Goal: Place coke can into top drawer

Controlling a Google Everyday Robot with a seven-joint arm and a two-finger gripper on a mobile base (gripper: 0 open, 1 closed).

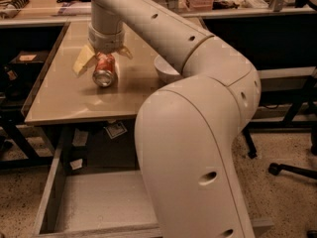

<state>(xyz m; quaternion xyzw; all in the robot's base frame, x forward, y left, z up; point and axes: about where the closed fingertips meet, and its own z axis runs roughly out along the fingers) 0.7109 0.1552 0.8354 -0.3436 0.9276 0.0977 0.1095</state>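
Fingers (83,62) of the gripper (104,58) straddle the coke can (104,73) over the table (59,103), still open — grasp not yet made; gripping it and carrying it down into the open top drawer (99,202) remains.

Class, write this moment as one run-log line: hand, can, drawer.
hand: at coke can, over table | coke can: end facing camera, not in drawer | top drawer: pulled open below table
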